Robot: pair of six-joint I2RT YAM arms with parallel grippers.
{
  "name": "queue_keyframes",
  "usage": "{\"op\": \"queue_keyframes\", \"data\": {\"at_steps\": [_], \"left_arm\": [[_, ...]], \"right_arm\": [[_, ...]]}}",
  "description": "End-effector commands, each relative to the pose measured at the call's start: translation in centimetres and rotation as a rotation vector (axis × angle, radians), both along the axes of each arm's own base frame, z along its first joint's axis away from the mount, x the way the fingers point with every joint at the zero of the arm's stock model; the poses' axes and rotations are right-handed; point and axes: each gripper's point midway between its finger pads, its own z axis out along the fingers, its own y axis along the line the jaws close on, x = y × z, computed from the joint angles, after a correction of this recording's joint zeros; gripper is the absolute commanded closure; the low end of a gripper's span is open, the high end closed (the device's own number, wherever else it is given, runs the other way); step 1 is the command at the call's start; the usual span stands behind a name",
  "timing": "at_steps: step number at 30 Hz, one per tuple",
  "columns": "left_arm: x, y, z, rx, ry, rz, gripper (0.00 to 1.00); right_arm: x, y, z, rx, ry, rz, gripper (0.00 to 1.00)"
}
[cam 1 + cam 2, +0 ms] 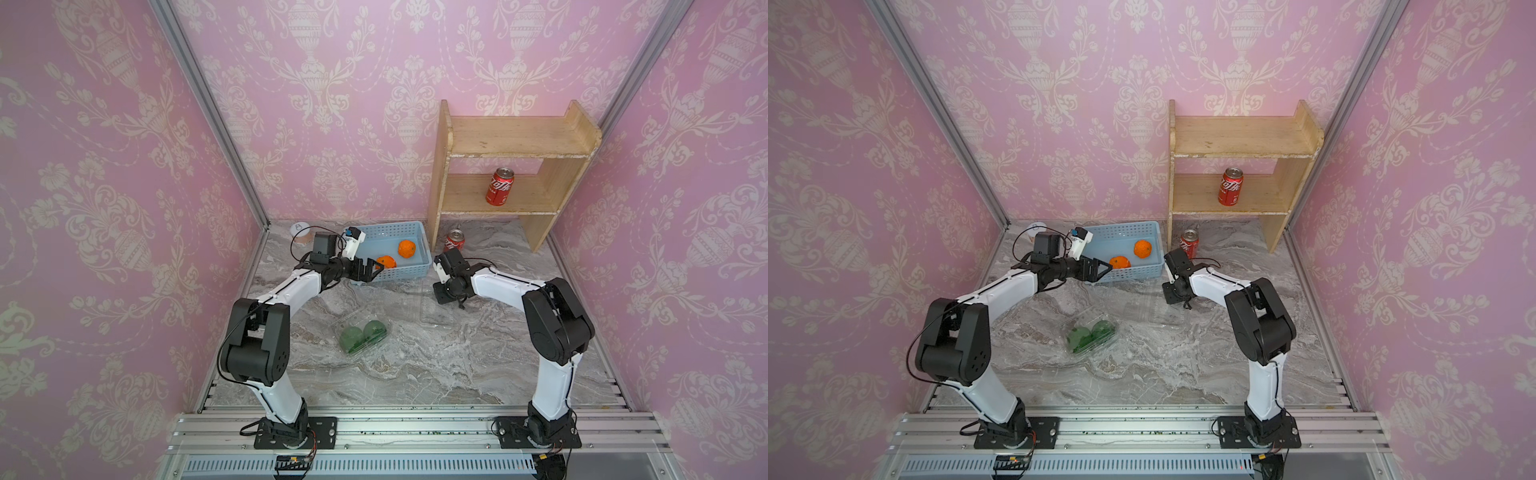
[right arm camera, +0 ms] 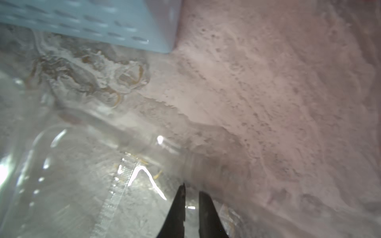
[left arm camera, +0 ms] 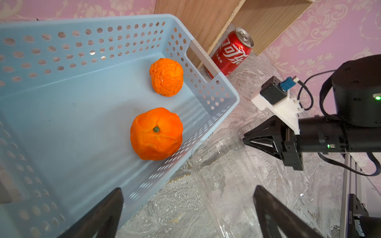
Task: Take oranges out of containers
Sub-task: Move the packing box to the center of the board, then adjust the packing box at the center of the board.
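Two bright oranges (image 1: pixel 407 248) (image 1: pixel 387 262) lie in the light-blue basket (image 1: pixel 415 232); in the left wrist view the same oranges (image 3: pixel 166 77) (image 3: pixel 156 134) lie loose on its floor. Two dark green oranges (image 1: pixel 352 336) (image 1: pixel 375 328) sit inside a closed clear container (image 1: pixel 376 347) at mid-table. A second clear container (image 1: pixel 436 309), empty, lies beside the basket. My left gripper (image 3: pixel 188 189) is open and holds nothing, hovering by the basket's near wall. My right gripper (image 2: pixel 191 191) is pinched on the empty container's rim (image 3: pixel 239 136).
A wooden shelf (image 1: pixel 519 137) stands at the back right with a red cola can (image 1: pixel 500 187) on its lower board. Another can (image 1: pixel 455 241) stands on the table under the shelf's left end. A small white-lidded cup (image 1: pixel 299 227) sits in the back left corner.
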Motion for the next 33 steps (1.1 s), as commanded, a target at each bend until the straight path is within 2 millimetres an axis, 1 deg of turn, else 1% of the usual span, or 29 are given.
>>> {"op": "queue_keyframes", "data": {"at_steps": [1,2,4,8,10,13,15,17,18,19,21,22,24,25,26,28,30,31,33], "left_arm": [[0.2,0.8,0.3,0.035,-0.021,0.014,0.01],[0.4,0.8,0.4,0.034,-0.023,0.014,0.01],[0.6,0.7,0.6,0.032,-0.026,0.011,0.01],[0.7,0.7,0.8,0.034,-0.029,0.009,0.01],[0.5,0.9,0.6,0.049,-0.025,0.011,0.01],[0.1,1.5,0.0,0.086,-0.015,0.025,0.01],[-0.3,2.0,-0.6,0.115,-0.005,0.043,0.01],[-1.1,2.8,-1.6,0.153,0.004,0.070,0.01],[-1.4,3.2,-2.0,0.173,0.011,0.084,0.01],[-1.9,3.7,-2.7,0.196,0.022,0.096,0.01],[-2.8,4.5,-3.3,0.234,0.037,0.118,0.01],[-3.2,4.8,-3.5,0.247,0.042,0.126,0.01],[-3.9,5.0,-3.4,0.248,0.042,0.136,0.01],[-4.3,5.0,-3.3,0.241,0.044,0.142,0.01],[-4.8,5.0,-3.5,0.232,0.054,0.145,0.01],[-5.5,4.9,-3.9,0.211,0.068,0.151,0.01],[-6.3,4.8,-4.4,0.190,0.091,0.154,0.01],[-6.5,4.8,-4.6,0.183,0.101,0.158,0.01],[-6.8,4.7,-5.0,0.173,0.120,0.162,0.01]], "right_arm": [[-0.6,-4.8,-0.7,-0.072,0.041,-0.163,0.84],[-0.8,-6.3,-0.8,-0.078,0.059,-0.221,0.85],[-0.7,-8.1,-0.8,-0.025,0.078,-0.303,0.86],[-0.4,-11.3,0.4,-0.031,0.059,-0.414,0.85],[-0.3,-12.9,1.1,-0.064,0.055,-0.451,0.85],[-0.5,-15.4,2.6,-0.159,0.023,-0.478,0.85],[-0.7,-15.6,3.7,-0.164,0.002,-0.462,0.85],[-0.8,-14.2,5.2,-0.132,-0.039,-0.404,0.85],[-0.9,-13.1,5.9,-0.121,-0.058,-0.362,0.85],[-1.0,-11.4,6.7,-0.100,-0.080,-0.292,0.84],[-1.5,-7.4,8.3,-0.045,-0.122,-0.123,0.82],[-2.1,-4.8,9.1,-0.010,-0.137,-0.019,0.81],[-3.7,-0.1,10.3,0.094,-0.140,0.147,0.84],[-4.6,1.9,10.8,0.147,-0.132,0.215,0.85],[-5.4,3.2,11.2,0.181,-0.126,0.254,0.87],[-7.0,5.3,11.5,0.238,-0.101,0.313,0.91],[-8.5,7.4,11.8,0.283,-0.084,0.367,0.92],[-9.8,7.8,10.6,0.287,-0.047,0.385,0.92],[-11.3,9.3,10.0,0.304,-0.016,0.426,0.92]]}}
